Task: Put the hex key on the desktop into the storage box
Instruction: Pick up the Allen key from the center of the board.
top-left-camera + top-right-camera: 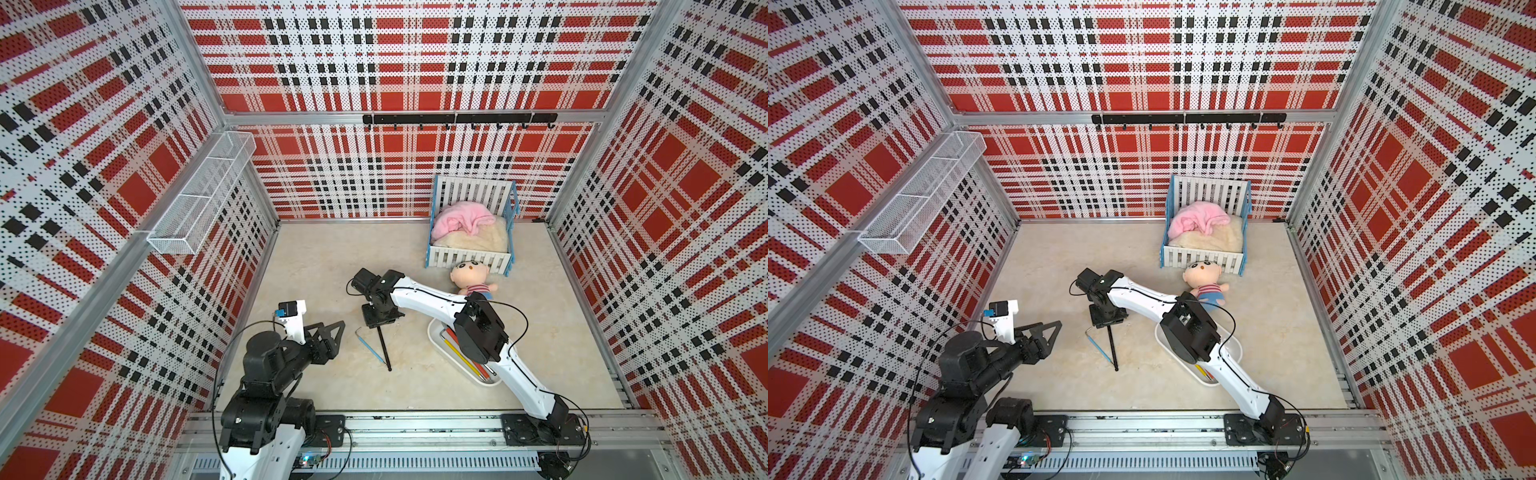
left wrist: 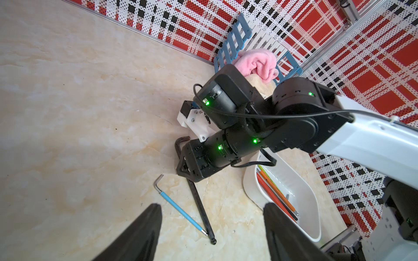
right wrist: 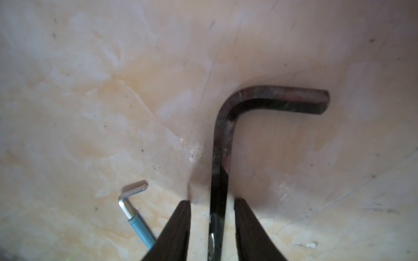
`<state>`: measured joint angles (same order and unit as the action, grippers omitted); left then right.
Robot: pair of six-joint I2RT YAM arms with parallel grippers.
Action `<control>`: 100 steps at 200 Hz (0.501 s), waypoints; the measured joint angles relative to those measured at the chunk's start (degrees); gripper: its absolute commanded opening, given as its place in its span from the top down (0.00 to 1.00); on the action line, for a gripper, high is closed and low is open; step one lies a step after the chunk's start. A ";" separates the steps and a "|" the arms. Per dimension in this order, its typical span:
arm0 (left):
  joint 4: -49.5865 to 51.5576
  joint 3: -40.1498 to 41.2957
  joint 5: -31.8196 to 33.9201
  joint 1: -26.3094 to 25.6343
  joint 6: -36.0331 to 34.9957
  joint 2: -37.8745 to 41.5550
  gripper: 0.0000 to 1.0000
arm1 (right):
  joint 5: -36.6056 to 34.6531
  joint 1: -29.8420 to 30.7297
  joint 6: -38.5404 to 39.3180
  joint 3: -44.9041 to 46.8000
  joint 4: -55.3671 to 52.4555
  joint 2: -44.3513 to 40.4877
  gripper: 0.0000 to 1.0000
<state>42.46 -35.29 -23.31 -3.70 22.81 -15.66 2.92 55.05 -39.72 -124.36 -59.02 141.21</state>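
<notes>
So the right gripper [image 3: 212, 201] has its fingers [image 3: 178, 226] parted and straddling the long shaft of the black hex key [image 3: 224, 135]. There's a sliver of daylight on both sides, so nothing is pinched. The wrist view is pretty blurry up close, so I honestly can't tell if the tips are touching the desktop [image 1: 316, 257] or sitting just above it. The key lies flat on that surface with its short bent end poking out past the fingertips. Just beside it is a blue-sleeved hex key [image 1: 368, 347], also flat on the desktop; their near ends nearly meet, so the two make a narrow V. The storage box [image 1: 435, 337] sits near them, half hidden under the right arm, with a yellow key [image 1: 461, 355] and some red/orange ones lying inside. The left gripper [image 2: 212, 204] hangs back near its base, fingers spread with nothing between them. Further back there's a plush doll [image 1: 471, 278] lying just in front of a toy crib [image 1: 469, 253].
</notes>
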 measured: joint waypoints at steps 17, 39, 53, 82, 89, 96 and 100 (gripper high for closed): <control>0.00 0.00 0.00 0.11 0.00 0.00 0.24 | -1.33 0.26 0.02 -1.68 -0.46 0.85 0.67; 0.00 0.00 -0.02 0.17 0.00 0.00 0.24 | -3.63 0.39 0.02 -4.37 -2.01 2.62 0.69; 0.00 0.00 -0.02 0.22 0.00 0.00 0.24 | -5.29 0.61 0.00 -5.38 -2.91 3.26 0.70; 0.00 0.00 -0.04 0.42 -0.02 0.00 0.24 | -7.72 1.11 -0.02 -6.12 -4.26 3.67 0.72; 0.00 0.00 -0.04 0.42 -0.02 0.00 0.24 | -8.13 1.18 0.00 -6.27 -4.46 3.78 0.72; 0.00 0.00 -0.04 0.42 -0.02 0.00 0.24 | -8.59 1.20 -0.04 -6.60 -4.79 4.00 0.74; 0.00 0.00 -0.04 0.44 -0.04 0.00 0.24 | -8.81 1.20 -0.07 -6.88 -5.03 4.17 0.74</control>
<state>42.46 -35.29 -23.35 -3.27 22.76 -15.66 -5.89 56.25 -39.79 -131.24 -64.05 145.38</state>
